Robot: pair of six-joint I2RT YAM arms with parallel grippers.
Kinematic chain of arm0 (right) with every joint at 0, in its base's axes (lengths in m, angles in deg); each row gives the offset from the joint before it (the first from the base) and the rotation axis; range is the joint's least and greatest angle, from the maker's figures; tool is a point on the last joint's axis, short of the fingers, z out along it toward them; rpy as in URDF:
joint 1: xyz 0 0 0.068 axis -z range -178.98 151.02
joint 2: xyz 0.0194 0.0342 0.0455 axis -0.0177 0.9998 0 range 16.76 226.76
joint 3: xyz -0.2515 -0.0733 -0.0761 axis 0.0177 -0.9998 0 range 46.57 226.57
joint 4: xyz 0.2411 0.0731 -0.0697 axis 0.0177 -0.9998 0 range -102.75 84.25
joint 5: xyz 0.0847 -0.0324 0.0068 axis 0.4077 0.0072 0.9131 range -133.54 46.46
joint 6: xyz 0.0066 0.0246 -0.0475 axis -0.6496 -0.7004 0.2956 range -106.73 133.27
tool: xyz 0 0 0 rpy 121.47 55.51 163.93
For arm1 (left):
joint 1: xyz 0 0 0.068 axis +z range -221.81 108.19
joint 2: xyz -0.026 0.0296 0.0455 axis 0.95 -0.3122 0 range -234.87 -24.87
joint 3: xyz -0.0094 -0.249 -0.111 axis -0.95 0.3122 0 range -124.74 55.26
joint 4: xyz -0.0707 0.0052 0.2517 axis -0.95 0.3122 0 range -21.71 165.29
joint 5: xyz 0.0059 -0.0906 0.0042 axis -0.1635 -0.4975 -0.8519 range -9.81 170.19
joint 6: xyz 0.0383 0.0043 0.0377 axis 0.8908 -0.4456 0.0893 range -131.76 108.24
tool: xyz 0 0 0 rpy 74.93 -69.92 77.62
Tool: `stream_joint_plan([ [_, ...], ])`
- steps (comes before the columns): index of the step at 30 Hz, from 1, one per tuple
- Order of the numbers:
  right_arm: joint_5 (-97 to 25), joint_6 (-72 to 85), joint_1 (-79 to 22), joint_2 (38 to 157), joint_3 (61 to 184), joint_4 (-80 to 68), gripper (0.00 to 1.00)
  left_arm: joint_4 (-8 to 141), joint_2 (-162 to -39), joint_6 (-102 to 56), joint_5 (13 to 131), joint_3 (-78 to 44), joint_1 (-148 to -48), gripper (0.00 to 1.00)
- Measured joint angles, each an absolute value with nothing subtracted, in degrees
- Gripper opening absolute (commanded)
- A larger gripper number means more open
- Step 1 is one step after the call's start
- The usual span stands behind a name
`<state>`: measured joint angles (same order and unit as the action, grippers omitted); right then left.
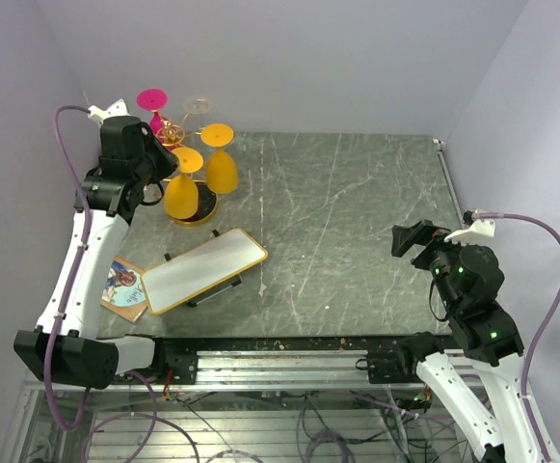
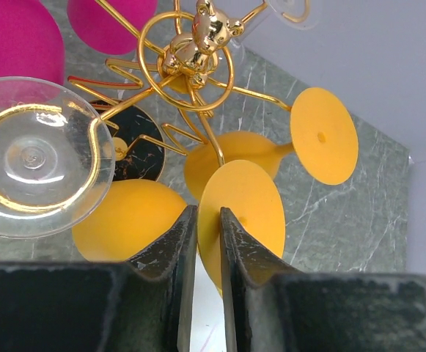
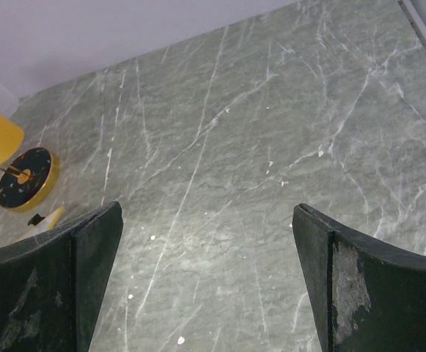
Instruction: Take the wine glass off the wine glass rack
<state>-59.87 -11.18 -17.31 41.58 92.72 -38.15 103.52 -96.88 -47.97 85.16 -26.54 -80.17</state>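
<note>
The wine glass rack point(image 1: 172, 132) stands at the table's back left: gold wire arms, a small gold bear on its post point(image 2: 198, 40) and a round black base point(image 2: 136, 150). Upside down on it hang two yellow wine glasses point(image 1: 181, 193) point(image 1: 221, 164), two pink ones point(image 1: 152, 99) and a clear one point(image 2: 40, 158). My left gripper point(image 2: 207, 214) is right at the nearer yellow glass, its jaws a narrow slit apart in front of that glass's round foot point(image 2: 249, 198). Contact is not visible. My right gripper point(image 3: 207, 213) hangs open over bare table at the right.
A white tray with a gold rim point(image 1: 207, 268) lies in front of the rack. A small picture book point(image 1: 125, 287) lies left of it. The side wall is close behind the left arm. The rack's base point(image 3: 24, 178) shows far left in the right wrist view.
</note>
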Motion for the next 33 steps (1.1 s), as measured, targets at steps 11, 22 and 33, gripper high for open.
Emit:
stream_joint_plan([
  [11,-60.8,-11.2,-17.0,41.6,92.7,-38.2,1.0,102.8,-96.9,-50.0,85.2,-27.2,-80.2,0.07],
  [22,-61.2,-11.2,-16.9,41.6,92.7,-38.2,1.0,98.5,-95.7,-57.5,84.4,-24.2,-79.2,0.07],
  [33,-61.5,-11.3,-16.6,41.6,92.7,-38.2,1.0,93.6,-92.8,-65.8,82.5,-19.6,-75.9,0.07],
])
